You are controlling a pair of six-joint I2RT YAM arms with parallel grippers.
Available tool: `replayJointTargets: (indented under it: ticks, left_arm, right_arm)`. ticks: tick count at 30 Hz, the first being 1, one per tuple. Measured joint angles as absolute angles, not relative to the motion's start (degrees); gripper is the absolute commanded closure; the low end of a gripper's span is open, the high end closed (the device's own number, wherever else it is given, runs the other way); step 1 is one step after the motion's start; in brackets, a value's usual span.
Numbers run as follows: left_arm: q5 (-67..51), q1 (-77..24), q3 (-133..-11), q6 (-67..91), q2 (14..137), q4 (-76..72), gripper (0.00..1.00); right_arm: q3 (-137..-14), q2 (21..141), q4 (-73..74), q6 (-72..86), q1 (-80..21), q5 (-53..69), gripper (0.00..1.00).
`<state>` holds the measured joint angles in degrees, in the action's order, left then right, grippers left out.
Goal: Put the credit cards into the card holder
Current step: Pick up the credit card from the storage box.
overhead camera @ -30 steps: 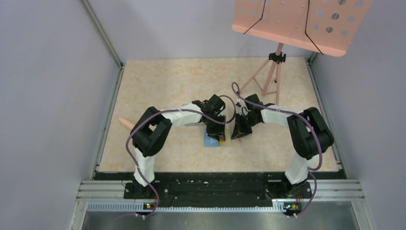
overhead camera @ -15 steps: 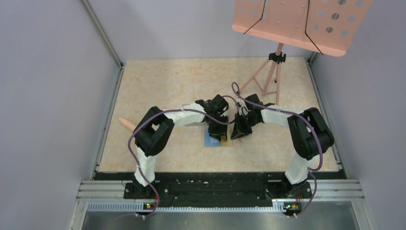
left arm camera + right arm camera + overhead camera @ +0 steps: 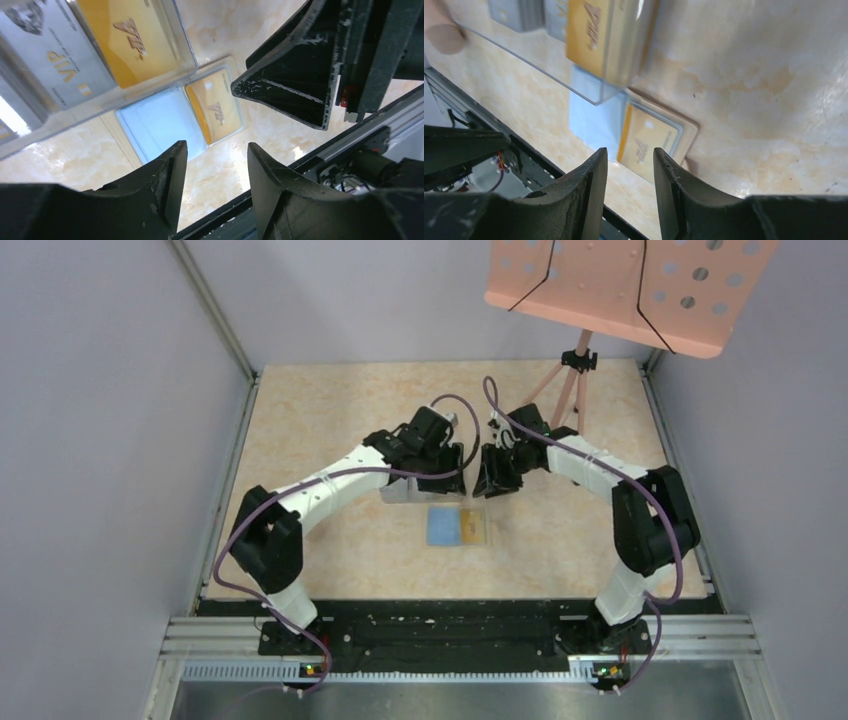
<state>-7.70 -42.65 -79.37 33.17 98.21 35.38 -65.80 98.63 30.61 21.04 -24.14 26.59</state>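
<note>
Seen from above, the card holder lay open on the table, just nearer the arm bases than the clear box.

In the left wrist view, the left gripper stood partly open and empty. A yellow-orange card sat in the holder's right half.

In the right wrist view, the right gripper was slightly parted, gripping nothing.

We see a marbled beige tabletop enclosed by plain lavender walls. At its far right stands a pink perforated music stand, and an aluminium rail edges the near side.
</note>
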Motion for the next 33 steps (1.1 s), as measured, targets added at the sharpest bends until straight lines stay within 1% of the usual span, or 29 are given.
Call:
replayJointTargets:
  ticks: [4, 7, 12, 20, 23, 29, 31, 33]
  left_arm:
    - [-12.3, -37.1, -77.7, 33.1, 95.9, 32.4, 0.47]
    - [-16.5, -31.8, -74.1, 33.6, 94.3, 29.0, 0.47]
    - [-22.5, -21.7, -67.8, 34.8, 92.7, 26.9, 0.47]
    - [-24.4, -8.4, -64.7, 33.0, 90.3, 29.1, 0.49]
    - [-23.9, -6.9, -65.5, 31.0, 92.1, 31.7, 0.50]
    - [-24.5, -7.4, -66.5, 27.8, 98.1, 33.4, 0.52]
    - [-24.7, -7.5, -66.6, 27.2, 99.5, 33.7, 0.54]
    - [-25.0, -7.6, -66.6, 26.8, 100.6, 33.8, 0.59]
  right_arm:
    - [-71.5, 98.8, 31.4, 21.3, -24.3, 26.6, 0.60]
    - [-77.6, 100.7, 32.2, 22.1, -24.6, 26.6, 0.60]
    - [-87.1, 107.4, 32.7, 23.7, -27.6, 26.6, 0.60]
    - [-98.0, 118.8, 32.7, 27.4, -35.1, 26.9, 0.60]
    - [-99.5, 122.1, 32.3, 28.9, -36.6, 27.3, 0.60]
    - [-99.9, 126.8, 30.9, 32.3, -37.4, 28.2, 0.60]
    - [-99.9, 127.4, 30.5, 33.2, -37.5, 28.3, 0.60]
    - [-100.1, 127.9, 29.7, 34.2, -37.5, 28.5, 0.62]
